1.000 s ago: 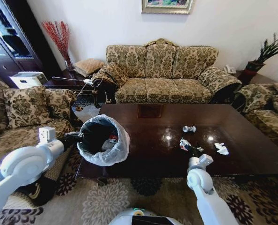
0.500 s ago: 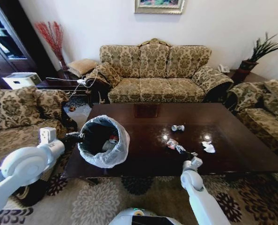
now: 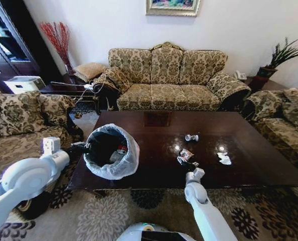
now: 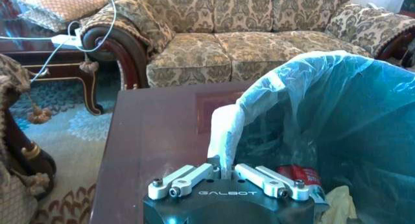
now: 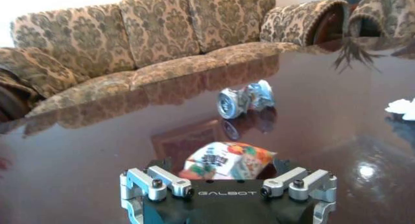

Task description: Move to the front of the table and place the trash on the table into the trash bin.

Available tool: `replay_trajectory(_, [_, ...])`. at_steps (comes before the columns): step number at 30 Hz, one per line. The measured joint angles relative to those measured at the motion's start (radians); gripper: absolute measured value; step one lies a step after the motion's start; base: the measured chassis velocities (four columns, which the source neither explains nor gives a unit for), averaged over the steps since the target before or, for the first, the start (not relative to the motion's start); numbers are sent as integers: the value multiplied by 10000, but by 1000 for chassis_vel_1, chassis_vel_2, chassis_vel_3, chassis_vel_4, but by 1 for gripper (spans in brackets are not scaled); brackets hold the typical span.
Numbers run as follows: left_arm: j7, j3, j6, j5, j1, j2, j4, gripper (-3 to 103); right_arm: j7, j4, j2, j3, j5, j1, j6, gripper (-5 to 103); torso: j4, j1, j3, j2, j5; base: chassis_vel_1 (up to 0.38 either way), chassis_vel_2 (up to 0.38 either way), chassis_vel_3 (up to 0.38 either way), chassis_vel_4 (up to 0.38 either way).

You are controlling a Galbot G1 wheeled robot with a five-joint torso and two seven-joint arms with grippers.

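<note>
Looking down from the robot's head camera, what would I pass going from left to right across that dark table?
The trash bin held at the table's left end by the left gripper → a colourful wrapper at the right gripper → a crushed can-like piece → a crumpled white tissue.

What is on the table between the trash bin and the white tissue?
In the head view, between the trash bin and the white tissue lies a colourful wrapper, with the right gripper right at it, on the table.
</note>
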Motion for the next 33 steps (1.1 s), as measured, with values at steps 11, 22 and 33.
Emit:
replay_trajectory(11, [39,-26,-41,4,29,-46,-29,0,-35,-356,-50,23,432,82,-180,68,1,-1,0,0,-9,0,0,0,0])
replay_trajectory(22, [40,-30,-56,22,70,-102,-87,0,-149,-564,-74,45,511,80,-39,35,2,-1,-1,0,-8,0,0,0,0])
replay_trajectory(33, [48,-43,-81,29,83,-113,-120,0,-227,-612,-46,24,620,161,16,1,1,-1,-1,-2,-9,0,0,0,0])
